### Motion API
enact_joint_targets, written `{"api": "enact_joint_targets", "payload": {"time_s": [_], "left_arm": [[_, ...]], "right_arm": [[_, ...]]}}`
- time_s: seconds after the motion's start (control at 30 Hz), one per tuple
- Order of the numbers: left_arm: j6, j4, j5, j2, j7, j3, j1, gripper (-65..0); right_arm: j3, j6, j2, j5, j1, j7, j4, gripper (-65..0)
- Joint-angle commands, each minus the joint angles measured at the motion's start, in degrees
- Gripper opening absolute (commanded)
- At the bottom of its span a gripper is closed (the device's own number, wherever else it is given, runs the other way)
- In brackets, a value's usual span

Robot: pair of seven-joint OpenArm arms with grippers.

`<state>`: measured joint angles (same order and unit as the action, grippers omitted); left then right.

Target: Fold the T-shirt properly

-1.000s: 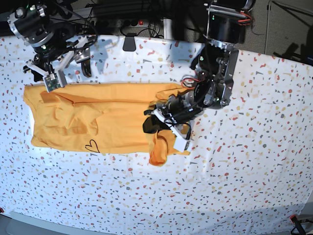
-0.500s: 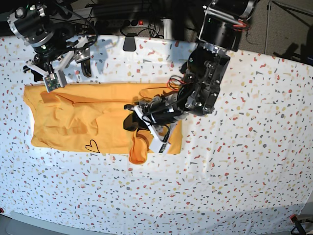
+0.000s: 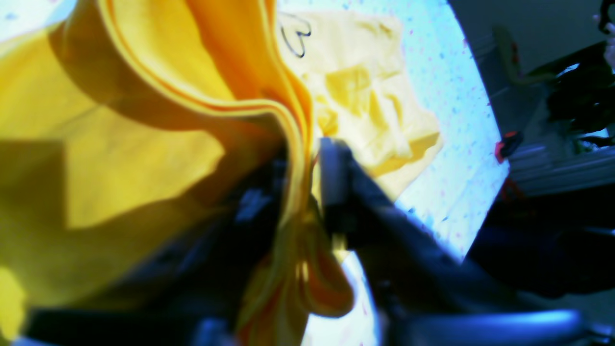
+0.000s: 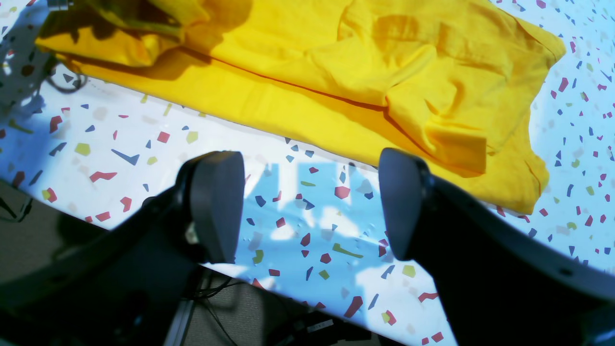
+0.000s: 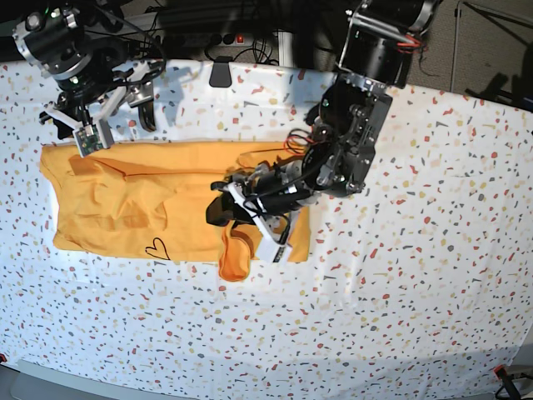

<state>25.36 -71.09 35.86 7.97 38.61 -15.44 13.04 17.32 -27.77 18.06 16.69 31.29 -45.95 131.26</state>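
Yellow-orange cotton T-shirt (image 5: 150, 200) spread on white speckled surface (image 5: 416, 283). Bunched fold seen between left gripper (image 3: 310, 182) jaws; clamped or loosened cannot be told. Right gripper (image 4: 307, 206) jaws held apart, nothing between, beside shirt edge.

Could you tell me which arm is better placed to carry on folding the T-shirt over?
Left, probably: its fingers straddle the raised edge of the T-shirt. The right gripper hangs open over the bare tabletop, holding nothing.
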Motion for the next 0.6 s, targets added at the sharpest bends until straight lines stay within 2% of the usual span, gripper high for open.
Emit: {"api": "enact_joint_targets", "payload": {"time_s": [0.0, 0.07, 0.23, 0.37, 0.43, 0.5, 0.57], "left_arm": [[0.59, -0.90, 1.31, 0.66, -1.64, -0.04, 1.42, -46.5], [0.59, -0.90, 2.34, 0.66, -2.27, -0.04, 1.42, -43.1], [3.43, -0.90, 4.74, 0.66, -2.93, -0.04, 1.42, -42.7], [3.61, -0.90, 4.61, 0.57, -3.54, -0.02, 1.51, -42.8], [3.61, -0.90, 1.53, 0.57, -3.54, -0.02, 1.79, -42.8], [3.58, -0.90, -4.17, 0.55, -3.50, -0.02, 2.40, -42.8], [3.43, -0.90, -10.19, 0.48, -3.10, -0.02, 3.23, -42.8]], "right_arm": [[0.28, -0.72, 0.50, 0.50, -0.04, 1.07, 1.25, -22.2], [0.31, -0.72, 0.50, 0.50, -0.04, 1.07, 1.25, -22.2], [0.31, -0.72, 0.50, 0.50, -0.04, 1.09, 1.25, -22.2], [0.31, -0.72, 0.50, 0.48, -0.04, 1.09, 1.25, -22.2], [0.31, -0.70, 0.50, 0.44, -0.11, 1.18, 1.25, -22.2], [0.31, 0.20, 0.48, -0.31, -0.87, 1.36, 1.25, -22.2], [0.31, 3.82, 0.50, -3.82, -2.78, 1.36, 1.25, -22.2]]}}
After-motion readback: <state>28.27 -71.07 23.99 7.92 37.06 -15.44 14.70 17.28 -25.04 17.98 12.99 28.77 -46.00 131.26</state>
